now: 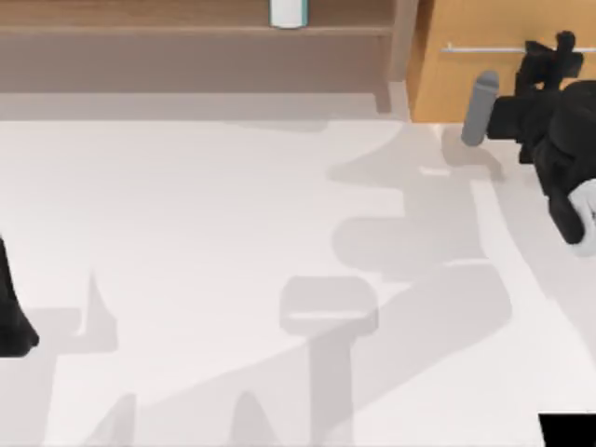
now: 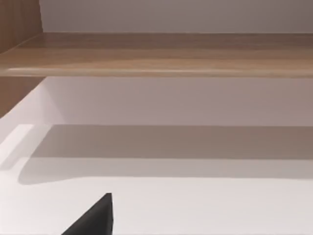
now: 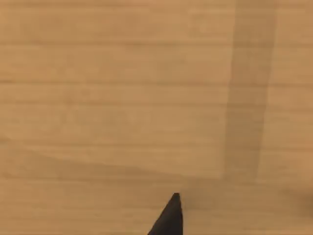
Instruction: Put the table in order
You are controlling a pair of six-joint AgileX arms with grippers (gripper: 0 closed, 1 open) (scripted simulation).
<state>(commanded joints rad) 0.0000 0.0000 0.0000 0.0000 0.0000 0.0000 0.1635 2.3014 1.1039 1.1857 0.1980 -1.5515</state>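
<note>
- Table (image 1: 186, 233): white top spreading across the view below the shelf (image 1: 140, 28); we see nothing loose on it.
- Right gripper (image 1: 549, 56): up against the cabinet (image 1: 484, 74), beside its handle (image 1: 484, 47); grip state unclear.
- Grey cylinder (image 1: 480, 110): the right arm's wrist camera.
- Left arm (image 1: 14, 307): parked at the left edge.
- Step: likely drawer work; next, a firm pull on the handle.
</note>
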